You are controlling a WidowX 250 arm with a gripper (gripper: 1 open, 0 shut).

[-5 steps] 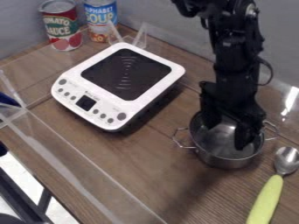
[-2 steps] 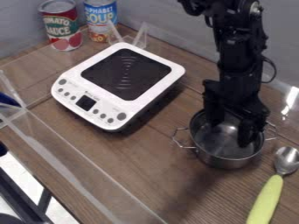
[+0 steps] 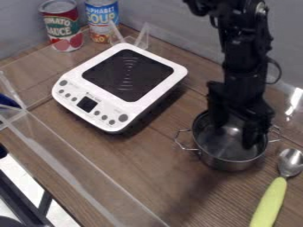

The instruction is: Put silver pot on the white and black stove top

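The silver pot (image 3: pixel 219 155) stands on the wooden table at the right, a wire loop handle (image 3: pixel 183 142) showing on its left side. My gripper (image 3: pixel 240 133) points down into it, open, with both fingers inside the bowl. Whether the fingers touch the steel I cannot tell. The white and black stove top (image 3: pixel 123 85) lies flat to the left of the pot, with its button row facing the front left.
A spoon (image 3: pixel 278 188) with a yellow-green handle lies right of the pot near the table's front edge. Two food cans (image 3: pixel 60 24) stand at the back left behind the stove. A clear plastic barrier (image 3: pixel 48 133) runs along the table's front-left side.
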